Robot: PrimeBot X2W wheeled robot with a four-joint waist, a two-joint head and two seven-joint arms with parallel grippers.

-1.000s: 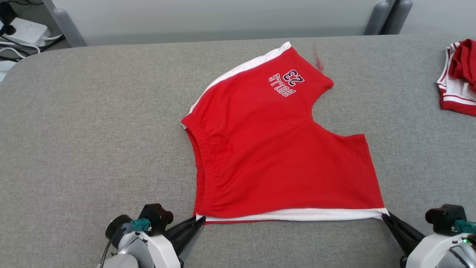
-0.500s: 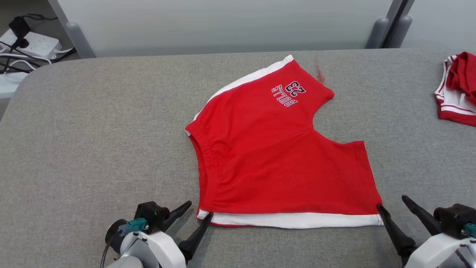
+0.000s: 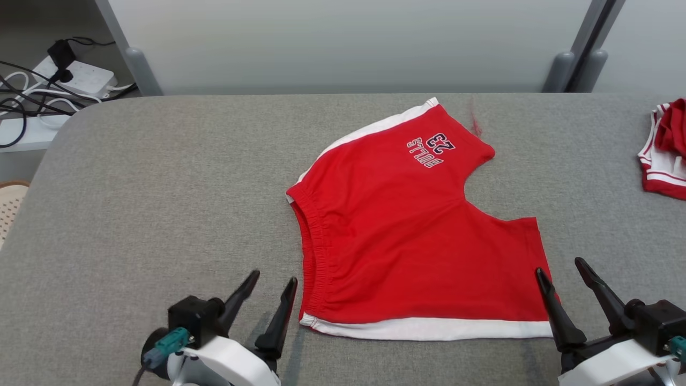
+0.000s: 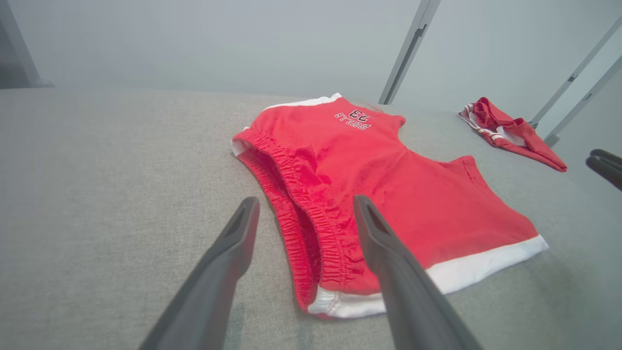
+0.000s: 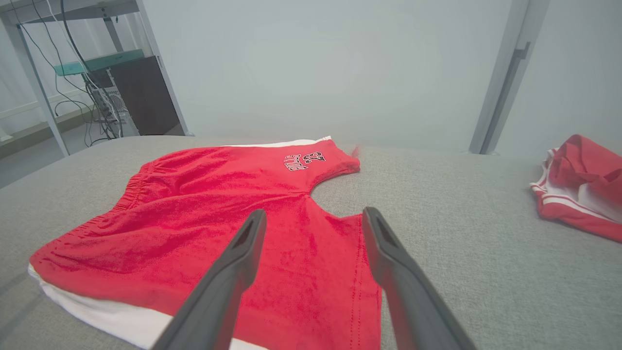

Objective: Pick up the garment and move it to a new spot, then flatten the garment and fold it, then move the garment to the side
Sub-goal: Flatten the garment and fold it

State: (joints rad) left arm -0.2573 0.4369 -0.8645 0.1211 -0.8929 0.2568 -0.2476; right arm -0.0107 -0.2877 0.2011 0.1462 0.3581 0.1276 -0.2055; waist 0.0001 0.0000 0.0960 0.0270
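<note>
Both corners just released: left pincer [image 3: 273,276] and right pincer [image 3: 559,266] spread, empty, backed off. Now red jersey shorts with white side stripes [image 3: 407,241] lie flat on grey fabric desk [image 3: 161,187]. Fold likely next.

Red-white cloth bundle [image 3: 663,153] on grey table [image 3: 161,203], far right; power strip [image 3: 80,78] far left.

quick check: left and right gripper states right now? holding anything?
Left gripper: open, empty, near the waistband corner of the red shorts.
Right gripper: open, empty, at the shorts' near hem corner.
</note>
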